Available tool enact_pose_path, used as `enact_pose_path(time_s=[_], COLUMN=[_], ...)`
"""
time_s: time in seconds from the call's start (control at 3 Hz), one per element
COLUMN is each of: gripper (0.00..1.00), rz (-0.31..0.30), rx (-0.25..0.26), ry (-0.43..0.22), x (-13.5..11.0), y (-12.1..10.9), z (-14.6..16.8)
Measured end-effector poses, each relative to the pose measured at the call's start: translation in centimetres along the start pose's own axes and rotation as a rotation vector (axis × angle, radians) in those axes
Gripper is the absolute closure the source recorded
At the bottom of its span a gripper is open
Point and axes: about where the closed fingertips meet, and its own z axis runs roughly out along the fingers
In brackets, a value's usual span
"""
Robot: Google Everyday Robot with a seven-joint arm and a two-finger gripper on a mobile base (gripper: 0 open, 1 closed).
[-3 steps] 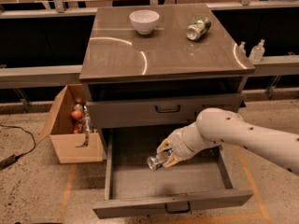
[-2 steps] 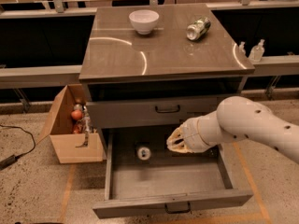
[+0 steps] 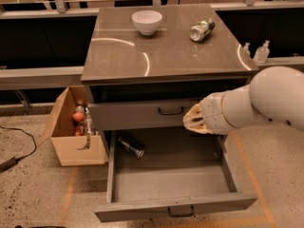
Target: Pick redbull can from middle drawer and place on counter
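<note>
The redbull can (image 3: 131,147) lies on its side on the floor of the open middle drawer (image 3: 175,179), near its back left corner. My gripper (image 3: 193,119) hangs at the end of the white arm, above the drawer's right half and in front of the shut upper drawer front (image 3: 142,114). It is well to the right of the can, apart from it, and holds nothing that I can see. The counter (image 3: 161,56) is the glossy grey-brown top of the cabinet.
A white bowl (image 3: 147,21) and a fatter greenish can (image 3: 201,29) lying on its side sit at the back of the counter. An open cardboard box (image 3: 76,144) with items stands on the floor left of the drawer. Small bottles (image 3: 261,52) stand on a ledge at right.
A second ago my gripper held the can low over the drawer floor. The can has left it and now lies at the drawer's back left. The gripper has risen and moved right.
</note>
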Motion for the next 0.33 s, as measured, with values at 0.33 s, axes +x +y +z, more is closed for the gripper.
enact_pose_path(time_s=[0.33], gripper=[0.82], rz=[-0.003], rx=[0.001], ry=[0.0], x=[-0.18], y=[-0.13], z=[0.0])
